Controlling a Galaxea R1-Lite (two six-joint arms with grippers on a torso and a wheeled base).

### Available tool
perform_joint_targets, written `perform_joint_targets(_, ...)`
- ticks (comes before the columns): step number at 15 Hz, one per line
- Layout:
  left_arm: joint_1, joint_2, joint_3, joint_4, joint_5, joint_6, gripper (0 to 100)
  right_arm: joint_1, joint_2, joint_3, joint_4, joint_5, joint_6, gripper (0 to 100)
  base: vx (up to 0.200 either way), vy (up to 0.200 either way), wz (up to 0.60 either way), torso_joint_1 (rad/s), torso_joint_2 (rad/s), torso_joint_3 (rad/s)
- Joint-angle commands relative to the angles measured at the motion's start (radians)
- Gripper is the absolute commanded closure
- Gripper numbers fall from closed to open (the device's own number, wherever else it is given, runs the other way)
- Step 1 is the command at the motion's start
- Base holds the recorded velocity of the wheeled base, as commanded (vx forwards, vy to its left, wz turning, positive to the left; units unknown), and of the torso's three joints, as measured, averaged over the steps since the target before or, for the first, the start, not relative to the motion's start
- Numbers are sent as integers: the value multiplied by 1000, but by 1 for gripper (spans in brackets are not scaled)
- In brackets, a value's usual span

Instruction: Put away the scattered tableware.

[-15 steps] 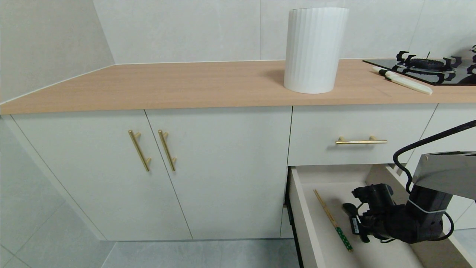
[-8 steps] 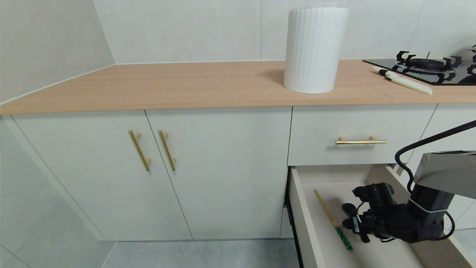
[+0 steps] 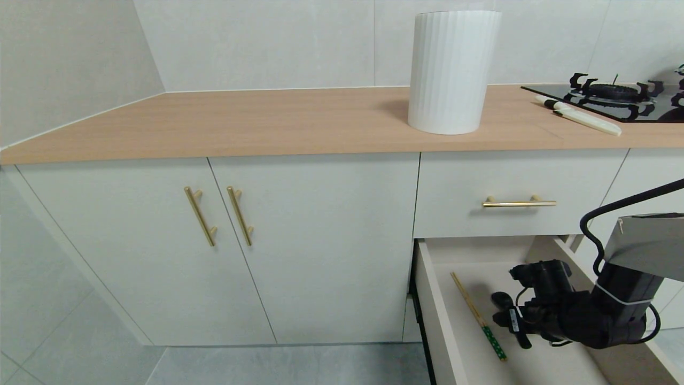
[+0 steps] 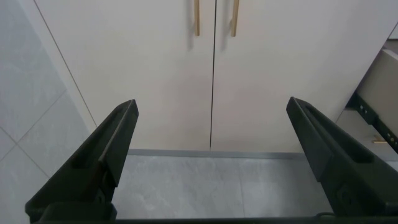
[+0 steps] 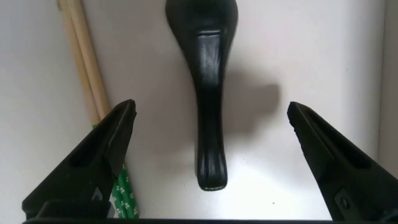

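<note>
Open drawer (image 3: 434,310), black spoon (image 5: 208,81) beside chopsticks (image 3: 475,313), right gripper (image 5: 210,124) released above it, left gripper (image 4: 211,115) released

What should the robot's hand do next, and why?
Probably lift the right hand up out of the drawer: it's open, and the black spoon already lies on the drawer floor beside the chopsticks.

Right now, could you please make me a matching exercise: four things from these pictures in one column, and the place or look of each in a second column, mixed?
1 spoon
2 chopsticks
3 ribbed container
4 knife

A lies at the edge of the hob
B stands on the worktop
C in the open drawer, green-patterned end
D in the open drawer, all black

Pairs: 1-D, 2-C, 3-B, 4-A
</note>
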Motion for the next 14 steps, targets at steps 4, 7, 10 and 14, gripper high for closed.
perform_joint_targets(4, 0, 0, 0, 0, 1, 0, 0, 1, -45, 9, -2, 2, 0, 0, 0, 0, 0, 0, 0, 0)
perform_joint_targets(7, 0, 0, 0, 0, 1, 0, 0, -6, -144, 23, 0, 5, 3, 0, 0, 0, 0, 0, 0, 0)
perform_joint_targets(10, 0, 0, 0, 0, 1, 0, 0, -10, -225, 32, 0, 8, 5, 0, 0, 0, 0, 0, 0, 0)
perform_joint_targets(14, 0, 0, 0, 0, 1, 0, 0, -12, -323, 51, 1, 19, 5, 0, 0, 0, 0, 0, 0, 0)
